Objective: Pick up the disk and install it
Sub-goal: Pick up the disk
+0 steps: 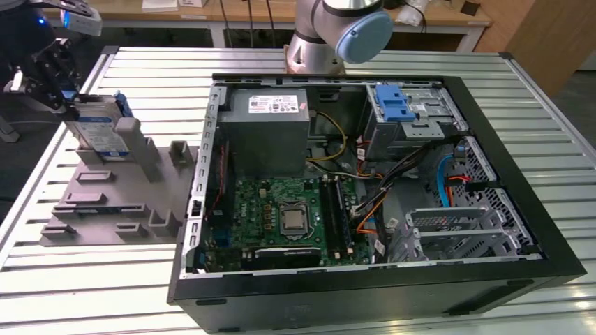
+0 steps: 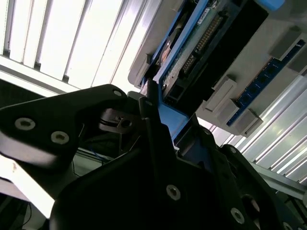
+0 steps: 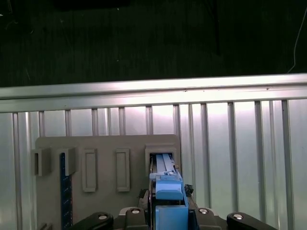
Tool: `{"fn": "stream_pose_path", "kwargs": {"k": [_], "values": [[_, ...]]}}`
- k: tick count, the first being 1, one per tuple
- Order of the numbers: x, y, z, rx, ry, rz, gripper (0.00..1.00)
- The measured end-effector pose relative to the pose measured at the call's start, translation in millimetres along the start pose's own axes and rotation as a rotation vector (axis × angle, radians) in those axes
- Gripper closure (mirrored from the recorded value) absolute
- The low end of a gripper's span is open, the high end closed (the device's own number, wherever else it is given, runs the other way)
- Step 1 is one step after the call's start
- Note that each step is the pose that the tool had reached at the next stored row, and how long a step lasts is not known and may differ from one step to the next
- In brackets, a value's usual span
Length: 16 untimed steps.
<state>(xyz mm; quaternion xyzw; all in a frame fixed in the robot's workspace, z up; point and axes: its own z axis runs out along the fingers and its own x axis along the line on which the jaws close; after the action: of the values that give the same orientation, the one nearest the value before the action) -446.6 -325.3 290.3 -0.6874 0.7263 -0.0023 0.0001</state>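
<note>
Gripper: the black robot gripper (image 1: pixel 54 92) hangs over the far corner on the exterior view's left. It looks clamped on the upper end of the disk, and in the second wrist view one black finger (image 2: pixel 149 115) lies flat against the blue frame.
Disk: the flat silver metal hard drive with the white-and-blue label and blue plastic carrier (image 1: pixel 98 132) stands on edge, its lower end down between the slot posts.
Holder: the grey plastic fixture block with upright slots (image 1: pixel 107 202) carries the disk at its far end. It lies on the slatted aluminium table (image 1: pixel 84 279), just left of the open black computer case (image 1: pixel 373 296).
Step in hand: my read is the pick, with the grip made and the disk not yet clear of its slot.
Doing it well: draw straight along the slot's own line, no twist or sideways lean, or the carrier may bind on the posts. Keep the squeeze on the plastic frame, centred, since the metal body looks heavy enough to swing.
Facing: the label side looks toward the near right in the exterior view, and the circuit-board side shows in the second wrist view.
Long axis: it runs from the gripper down into the slot, steep and leaning a little.
Bay: the metal drive bay with its blue latch (image 1: pixel 400 105) sits far right inside the case, well apart.
</note>
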Motion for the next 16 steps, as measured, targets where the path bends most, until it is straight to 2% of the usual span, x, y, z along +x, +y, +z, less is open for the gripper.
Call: {"fn": "stream_pose_path", "kwargs": {"k": [5, 16], "values": [[0.8, -0.1, -0.1, 0.0001, 0.0003, -0.031, 0.63], [0.9, -0.1, -0.1, 0.0001, 0.0019, -0.034, 0.62]]}}
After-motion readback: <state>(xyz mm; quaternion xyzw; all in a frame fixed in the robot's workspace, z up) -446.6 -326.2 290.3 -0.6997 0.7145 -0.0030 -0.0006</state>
